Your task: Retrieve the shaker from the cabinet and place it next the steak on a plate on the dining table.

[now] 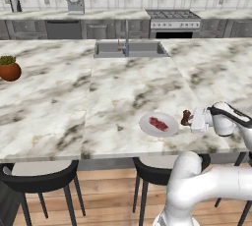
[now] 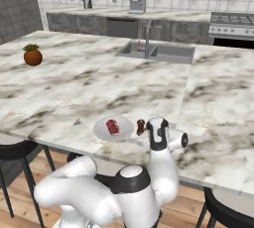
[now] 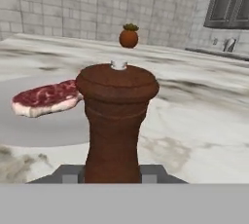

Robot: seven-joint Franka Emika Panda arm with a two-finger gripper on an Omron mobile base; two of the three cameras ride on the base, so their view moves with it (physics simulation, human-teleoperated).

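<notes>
While the two base views put the pincer [image 1: 193,120] low over the table [image 1: 123,87] near its front edge, neither shows the fingers properly. In the left one the white hand lies level and points at the shaker [image 1: 185,117], which stands right at its tip. In the right one the wrist sits in front of the pincer [image 2: 147,129], so you mostly get the shaker [image 2: 141,126] poking out beside it.

The hand view is the useful one. The shaker [image 3: 116,121] stands upright dead centre, right between the fingers [image 3: 68,174], and you can see its little silver cap, which the base views are too coarse to show. The fingers are just grey stubs either side of its foot, cut off at the bottom. Honestly I can't tell whether they're pressing on it or standing a hair off.

Just past the shaker and off to one side is the plate [image 3: 44,125] with the steak [image 3: 46,96] on it. In the left base view the plate [image 1: 145,124] and shaker look very close but apart. The steak [image 1: 158,124] lies about mid-plate there, a bit blurry.

Far beyond the pincer, an orange pot [image 3: 129,36] stands on the table. It's cut off by the frame edge in the left base view [image 1: 9,69].
</notes>
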